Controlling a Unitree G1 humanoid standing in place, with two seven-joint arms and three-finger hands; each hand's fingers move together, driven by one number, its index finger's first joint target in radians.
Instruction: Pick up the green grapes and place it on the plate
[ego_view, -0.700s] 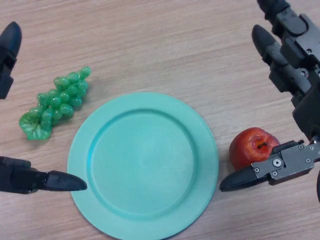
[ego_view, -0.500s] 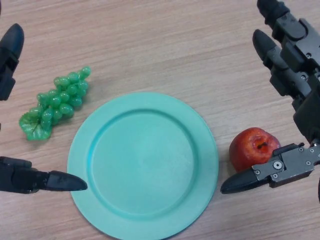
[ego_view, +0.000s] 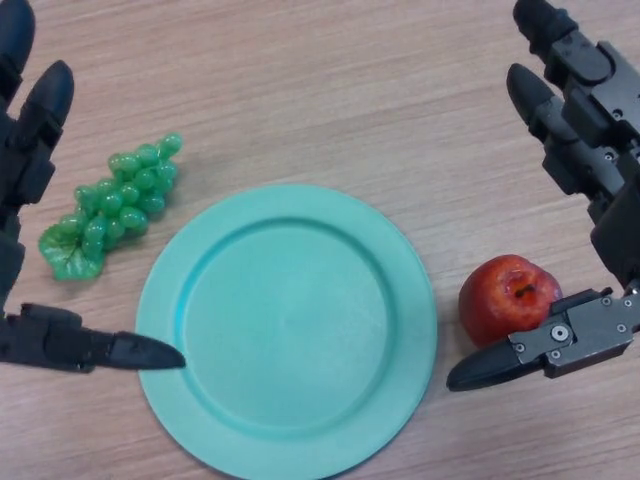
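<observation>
A bunch of green grapes (ego_view: 112, 201) lies on the wooden table, left of a round teal plate (ego_view: 287, 322) that holds nothing. My left hand (ego_view: 30, 150) comes in at the left edge, open, its fingers straight above and left of the grapes and its thumb (ego_view: 100, 349) stretched out below them, touching nothing. My right hand (ego_view: 590, 130) is at the right edge, open, with fingers straight and its thumb (ego_view: 520, 355) low beside the apple.
A red apple (ego_view: 507, 296) sits on the table just right of the plate, between my right hand's fingers and thumb. Bare wooden table (ego_view: 330, 90) stretches behind the plate.
My left hand has moved in to the right, showing more of its fingers over the grapes. The right hand has shifted slightly down. Grapes, plate and apple have not moved.
</observation>
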